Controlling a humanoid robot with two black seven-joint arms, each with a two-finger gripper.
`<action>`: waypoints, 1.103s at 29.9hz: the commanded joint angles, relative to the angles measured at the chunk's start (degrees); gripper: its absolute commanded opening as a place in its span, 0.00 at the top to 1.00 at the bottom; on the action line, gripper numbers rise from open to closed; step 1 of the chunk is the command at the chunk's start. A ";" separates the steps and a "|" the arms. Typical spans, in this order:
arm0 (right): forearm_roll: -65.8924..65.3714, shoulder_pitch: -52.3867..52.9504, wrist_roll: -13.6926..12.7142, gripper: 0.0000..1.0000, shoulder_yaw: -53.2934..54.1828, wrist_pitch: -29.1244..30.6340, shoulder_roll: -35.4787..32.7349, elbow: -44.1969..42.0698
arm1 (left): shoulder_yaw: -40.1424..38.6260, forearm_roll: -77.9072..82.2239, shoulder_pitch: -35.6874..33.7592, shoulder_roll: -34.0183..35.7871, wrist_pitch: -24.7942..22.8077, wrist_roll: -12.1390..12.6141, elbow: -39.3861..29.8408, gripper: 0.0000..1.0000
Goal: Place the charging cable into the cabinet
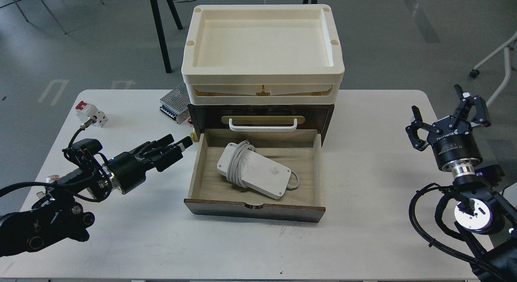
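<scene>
The charging cable (258,175), a flat white brick with pale grey cord wound around its left end, lies flat inside the pulled-out pale wood drawer (254,209) of the dark brown cabinet (328,114). My left gripper (179,144) is open and empty. It hovers over the table just left of the drawer's left wall, pointing right and apart from the cable. My right gripper (446,112) is open and empty, raised at the table's right edge, far from the cabinet.
Two cream plastic trays (262,78) are stacked on the cabinet. A perforated metal power-supply box (173,102) sits at its back left. A white-and-red circuit breaker (92,113) and a small metal part (51,179) lie on the left of the table.
</scene>
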 commanded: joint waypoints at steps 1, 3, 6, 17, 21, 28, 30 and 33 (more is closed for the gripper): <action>0.00 -0.06 0.00 0.01 -0.01 0.00 0.00 -0.07 | -2.69 -9.89 2.86 1.41 -0.17 0.00 0.55 0.14; 0.00 0.03 0.00 0.01 -0.09 0.00 0.00 -0.07 | -3.83 -17.53 3.74 2.38 -0.35 0.00 1.07 0.14; 0.00 0.03 0.00 0.01 -0.18 0.00 0.00 -0.07 | -4.28 -29.13 3.83 2.64 -1.05 0.00 2.57 0.14; 0.00 0.03 0.00 0.00 -0.36 0.09 0.00 -0.07 | -20.70 -52.01 3.04 0.45 -15.44 0.00 11.44 0.14; 0.00 0.03 0.00 0.00 -0.10 0.09 0.00 0.02 | -26.06 -52.10 2.25 -1.84 -28.44 0.00 17.05 0.13; 0.00 0.03 0.00 0.01 0.08 0.00 0.00 0.02 | -25.99 -52.02 -0.12 -7.89 -47.42 0.00 32.61 0.05; 0.09 0.03 0.00 0.00 0.08 0.00 0.00 0.11 | -25.81 -51.75 -0.21 -9.30 -47.42 0.00 36.21 0.04; 0.09 0.03 -0.09 0.00 0.08 0.09 0.00 0.11 | -25.90 -51.75 -0.39 -10.54 -47.42 0.00 39.48 0.01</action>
